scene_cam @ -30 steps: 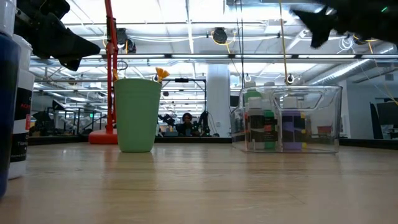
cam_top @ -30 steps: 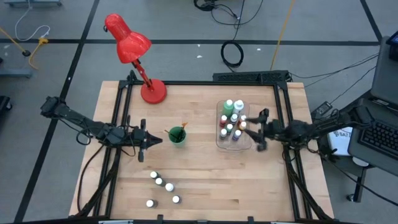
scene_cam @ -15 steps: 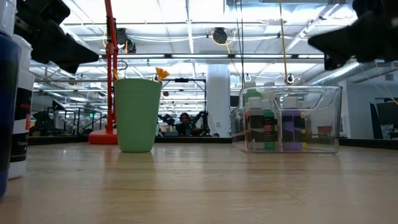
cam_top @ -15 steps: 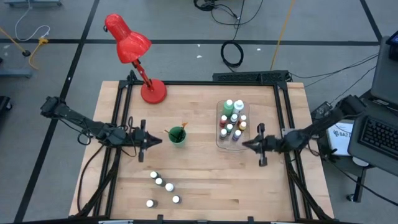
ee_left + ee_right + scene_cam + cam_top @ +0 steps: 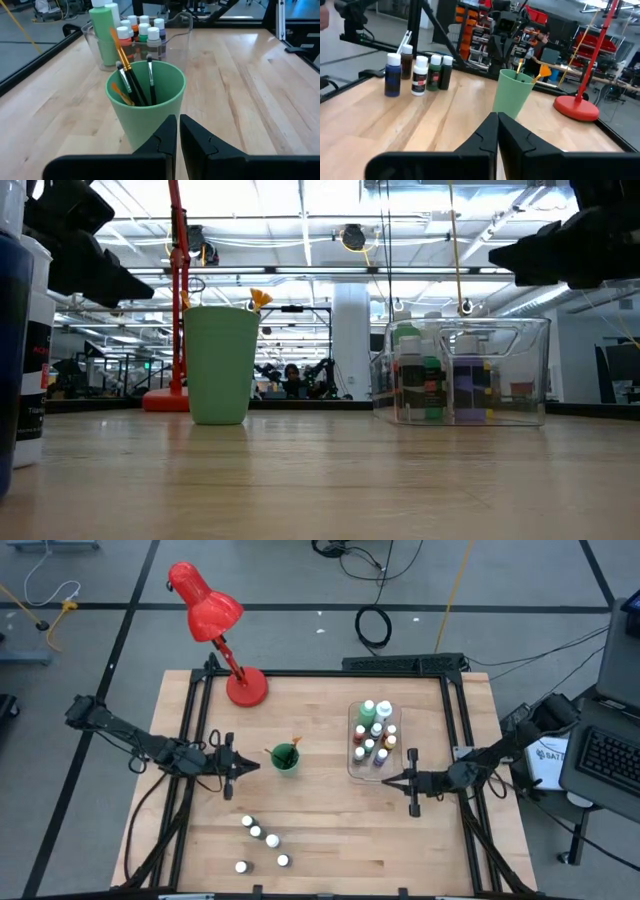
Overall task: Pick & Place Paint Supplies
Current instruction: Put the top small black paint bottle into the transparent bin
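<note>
Right end effector [image 5: 386, 780]: fingers together, empty, just beside the clear tray [image 5: 352, 772]. Left end effector [image 5: 257, 766]: together, empty, just beside the green cup [image 5: 285, 758] holding paintbrushes [image 5: 131, 85]. Five loose paint bottles [image 5: 261, 843] stand well apart from both. Likely light, rigid, slippery; grip below the cap. No label legible.

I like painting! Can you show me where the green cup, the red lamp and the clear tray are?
green cup [image 5: 285, 759], high view, its rim.
red lamp [image 5: 204, 608], high view, its shade.
clear tray [image 5: 534, 370], low view, its side wall.
</note>
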